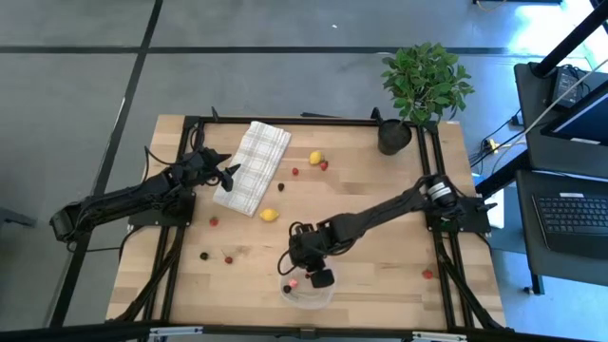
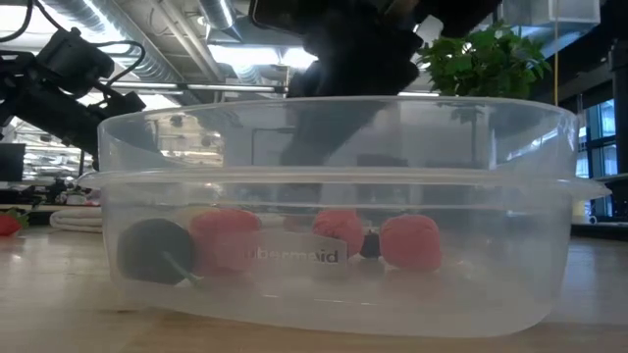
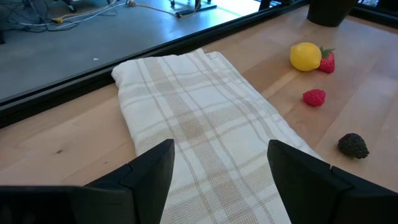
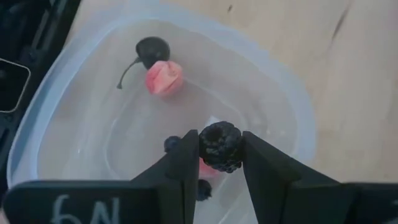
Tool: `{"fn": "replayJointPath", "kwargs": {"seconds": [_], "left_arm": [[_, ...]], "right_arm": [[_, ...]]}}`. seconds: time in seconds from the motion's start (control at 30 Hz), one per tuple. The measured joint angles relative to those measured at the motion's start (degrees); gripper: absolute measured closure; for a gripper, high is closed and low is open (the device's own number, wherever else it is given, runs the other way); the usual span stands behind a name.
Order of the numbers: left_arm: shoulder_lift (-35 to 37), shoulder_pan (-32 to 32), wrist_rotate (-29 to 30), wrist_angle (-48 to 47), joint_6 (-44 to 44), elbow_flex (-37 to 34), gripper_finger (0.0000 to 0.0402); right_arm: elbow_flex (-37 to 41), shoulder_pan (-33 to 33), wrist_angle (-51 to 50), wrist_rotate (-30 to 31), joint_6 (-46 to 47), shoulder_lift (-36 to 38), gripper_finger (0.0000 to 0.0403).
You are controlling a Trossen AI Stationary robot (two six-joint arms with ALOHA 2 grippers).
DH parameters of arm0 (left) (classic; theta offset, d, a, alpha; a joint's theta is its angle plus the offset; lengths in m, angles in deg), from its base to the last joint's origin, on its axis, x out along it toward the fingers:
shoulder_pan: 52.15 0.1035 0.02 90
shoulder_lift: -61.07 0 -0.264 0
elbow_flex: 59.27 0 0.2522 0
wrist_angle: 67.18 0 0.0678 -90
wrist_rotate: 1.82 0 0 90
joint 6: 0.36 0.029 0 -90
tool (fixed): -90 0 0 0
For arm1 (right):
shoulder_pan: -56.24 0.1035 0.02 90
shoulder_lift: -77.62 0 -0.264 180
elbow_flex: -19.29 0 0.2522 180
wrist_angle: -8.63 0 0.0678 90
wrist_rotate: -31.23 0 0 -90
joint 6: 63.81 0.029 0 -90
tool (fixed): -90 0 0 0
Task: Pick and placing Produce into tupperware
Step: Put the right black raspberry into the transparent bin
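Observation:
The tupperware (image 1: 306, 293) is a clear round container near the table's front edge; it fills the low view (image 2: 334, 147). Inside lie a dark cherry (image 4: 151, 48), a pink piece (image 4: 164, 78), small blue balls (image 4: 173, 144) and red berries (image 2: 410, 242). My right gripper (image 1: 318, 275) hangs over it, shut on a blackberry (image 4: 220, 146). My left gripper (image 1: 231, 174) is open and empty above the checked cloth (image 3: 205, 124). Loose produce lies on the table: a lemon (image 1: 315, 158), a second lemon (image 1: 270, 215), red berries (image 1: 215, 221) and a dark one (image 1: 204, 255). My right gripper pinches the blackberry by its two opposite sides (image 4: 205, 149) between its two fingertips. The fingers come from above, pointing down into the container. The berry is lifted clear, above the fruit lying on the container's bottom.
A potted green plant (image 1: 425, 81) in a black pot (image 1: 394, 136) stands at the far right. Ahead of my left gripper lie a lemon with a strawberry (image 3: 305, 56), a raspberry (image 3: 314, 97) and a blackberry (image 3: 353, 145). A red piece (image 1: 427, 274) lies near the right edge.

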Motion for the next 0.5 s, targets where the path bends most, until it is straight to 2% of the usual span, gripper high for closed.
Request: {"fn": "replayJointPath", "kwargs": {"seconds": [0.5], "left_arm": [[0.00,0.00,0.00,-0.01,-0.02,-0.02,0.0151]], "right_arm": [[0.00,0.63,0.77,0.07,-0.09,-3.08,0.0292]]}}
